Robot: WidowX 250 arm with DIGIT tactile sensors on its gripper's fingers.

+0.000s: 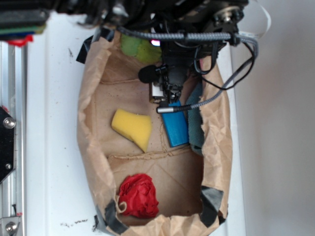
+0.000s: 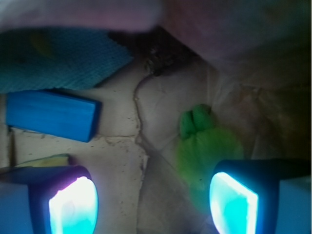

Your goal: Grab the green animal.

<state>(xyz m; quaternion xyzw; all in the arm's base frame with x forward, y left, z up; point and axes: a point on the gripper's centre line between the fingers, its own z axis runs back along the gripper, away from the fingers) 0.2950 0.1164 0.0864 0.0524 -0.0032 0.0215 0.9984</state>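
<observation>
White worktop [image 1: 54,147] carries a brown paper tray [image 1: 91,162] — yellow sponge [image 1: 132,128], red ball [image 1: 139,195], blue block [image 1: 175,129] inside. Spread hand [image 2: 151,197] hovers low; green animal [image 2: 207,146] lies just beside its right finger [image 2: 233,204], at the tray's far end.

- Paper bag [image 1: 93,123] is lying opened out on the table [image 1: 54,147], its walls ringing everything else.
- Sponge wedge [image 1: 132,128] is sitting near the bag's middle, left of the block [image 1: 175,129].
- Block is lying just beside the cloth [image 1: 196,129], which is bunching against the bag's right wall.
- Crumpled ball [image 1: 139,195] is resting at the bag's near end, well apart from the rest.
- Green animal [image 1: 140,49] is lying at the far end, partly under the arm.
- Hand [image 2: 153,197] is hanging over the bag floor, the green animal [image 2: 207,148] just beside one finger [image 2: 233,204].
- In the wrist view, cloth [image 2: 58,58] is lying beyond the block [image 2: 51,114].
</observation>
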